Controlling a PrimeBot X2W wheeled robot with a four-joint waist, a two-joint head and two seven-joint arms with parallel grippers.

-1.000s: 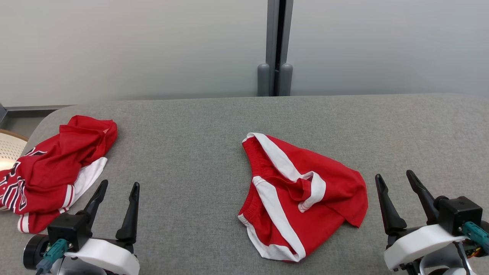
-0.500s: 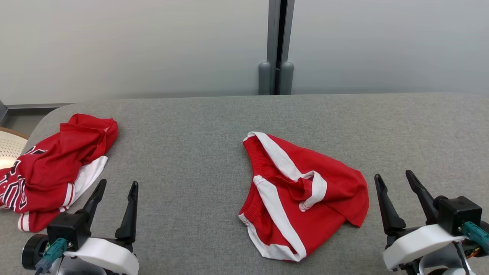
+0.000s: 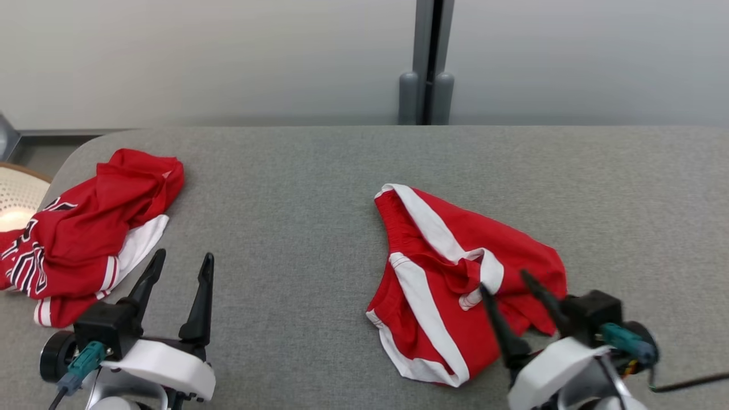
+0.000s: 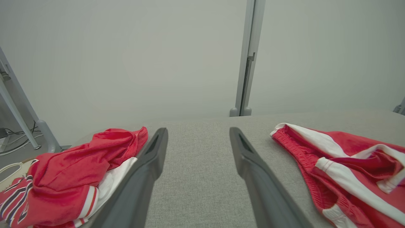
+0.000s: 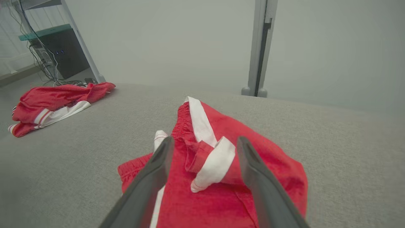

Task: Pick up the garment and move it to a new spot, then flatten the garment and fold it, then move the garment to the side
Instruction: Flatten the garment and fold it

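- The red shorts lie crumpled on the middle of the grey table, so they need lifting first.
- My right gripper hangs over their near right corner, spread wide and empty, lined up to pinch.
- My left gripper rests wide and empty beside the red jersey.

In the head view the right gripper is showing blurred, and its fingers are covering the near right hem of the red shorts; whether they are touching the cloth cannot be told. The red jersey is running off the left edge, its creased lettering unreadable. The pale basket is being cut by that same edge.
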